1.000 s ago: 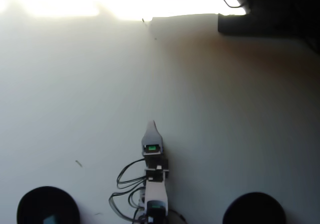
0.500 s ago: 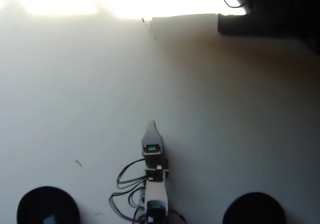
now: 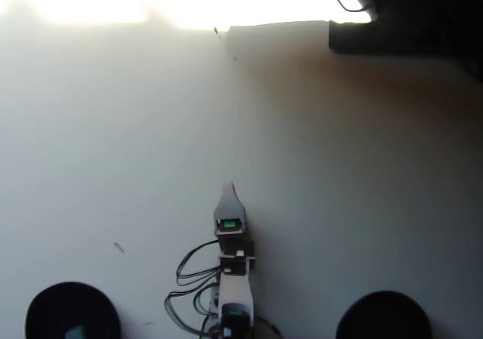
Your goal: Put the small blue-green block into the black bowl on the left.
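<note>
Block: a small blue-green matte block (image 3: 74,331) shows as a pale teal patch inside the round matte black bowl (image 3: 53,303) at the near left of the overhead view, cut by the frame edge; it looks to be already in place.
Fingers: the gripper (image 3: 228,189) points to the far side over bare bench; only one grey tip shows, so I cannot tell whether it is parted or closed. It carries nothing visible.
Key relation: the block lies near and left of the fingers, behind their tip and well apart.
Count: one block, two black bowls; the second round black bowl (image 3: 385,315) sits near right.
Bench: pale white surface (image 3: 339,165), glare at far left.
</note>
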